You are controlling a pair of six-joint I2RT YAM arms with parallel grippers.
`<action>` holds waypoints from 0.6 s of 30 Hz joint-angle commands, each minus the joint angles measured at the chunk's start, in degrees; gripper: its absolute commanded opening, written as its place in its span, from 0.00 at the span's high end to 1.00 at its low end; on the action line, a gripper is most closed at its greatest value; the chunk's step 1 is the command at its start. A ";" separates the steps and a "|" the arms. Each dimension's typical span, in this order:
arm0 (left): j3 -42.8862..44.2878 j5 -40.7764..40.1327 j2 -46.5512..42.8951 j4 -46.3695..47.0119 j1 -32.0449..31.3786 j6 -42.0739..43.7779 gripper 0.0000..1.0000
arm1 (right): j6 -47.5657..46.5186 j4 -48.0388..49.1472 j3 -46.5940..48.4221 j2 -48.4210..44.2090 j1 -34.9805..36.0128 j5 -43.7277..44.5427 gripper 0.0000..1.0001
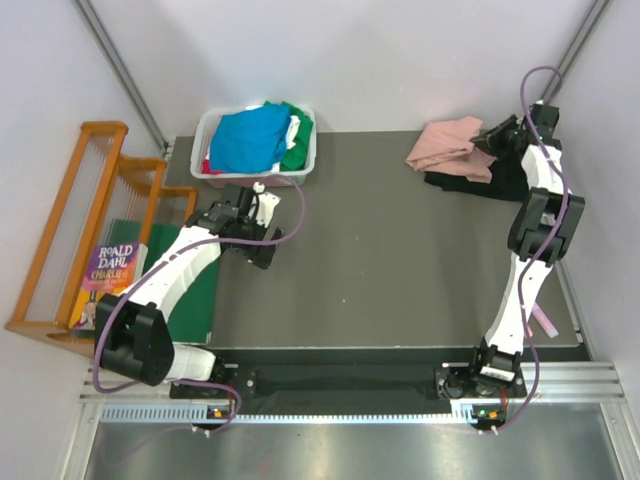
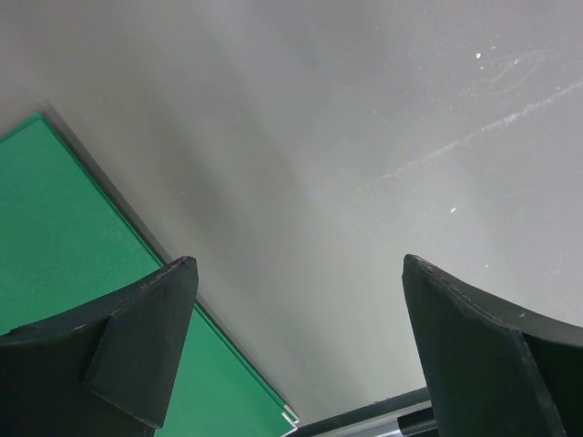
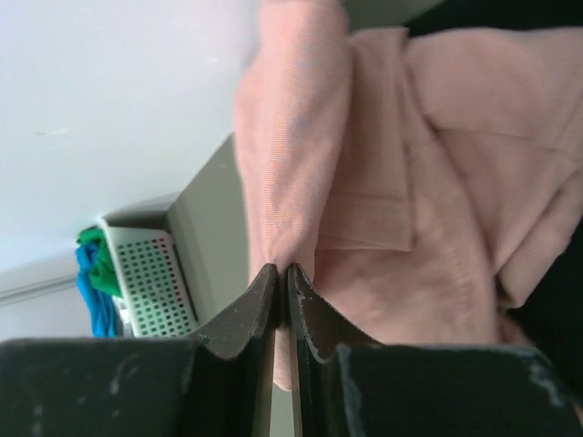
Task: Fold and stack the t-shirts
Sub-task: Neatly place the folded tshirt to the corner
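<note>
Right fingers (image 3: 255, 319) pinch a fold of the dusty-pink t-shirt (image 3: 410, 182), heaped on a black shirt (image 1: 462, 183) at the desk's (image 1: 380, 250) far right; only the wrist view shows the grip. Left fingers (image 2: 137, 337) gape wide.

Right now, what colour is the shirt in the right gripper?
Dusty pink shirt; clearest in right wrist view.

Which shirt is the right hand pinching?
The dusty-pink shirt, lying on the black shirt at far right; the right hand is shut on its fold. The blue shirt and green shirt lie in the basket.
</note>
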 commanded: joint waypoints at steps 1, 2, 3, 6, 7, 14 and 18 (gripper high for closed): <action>0.48 1.32 -3.33 -0.92 0.23 0.16 0.02 | -1.29 1.15 -1.18 -9.52 -0.20 0.46 0.92; 0.48 1.41 -3.68 -1.00 0.23 0.16 0.01 | -1.38 1.24 -1.88 -10.22 -0.38 0.54 0.92; 0.40 1.23 -3.77 -1.01 0.23 0.33 0.01 | -1.46 1.33 -2.76 -11.53 -0.64 0.63 0.92; 0.13 1.23 -4.12 -0.92 0.23 0.60 0.01 | -1.46 2.29 -7.85 -14.34 -1.61 1.16 0.92; 0.13 1.14 -4.12 -0.83 0.23 0.60 0.01 | -1.46 2.56 -11.00 -14.96 -1.79 1.25 0.92; 1.27 1.93 -4.47 -1.27 0.23 0.77 0.01 | -2.07 5.20 -23.68 -19.45 -4.24 4.75 0.94; 1.71 2.02 -4.56 -1.44 0.23 0.77 0.01 | -2.34 4.06 -27.99 -19.98 -5.65 8.36 0.95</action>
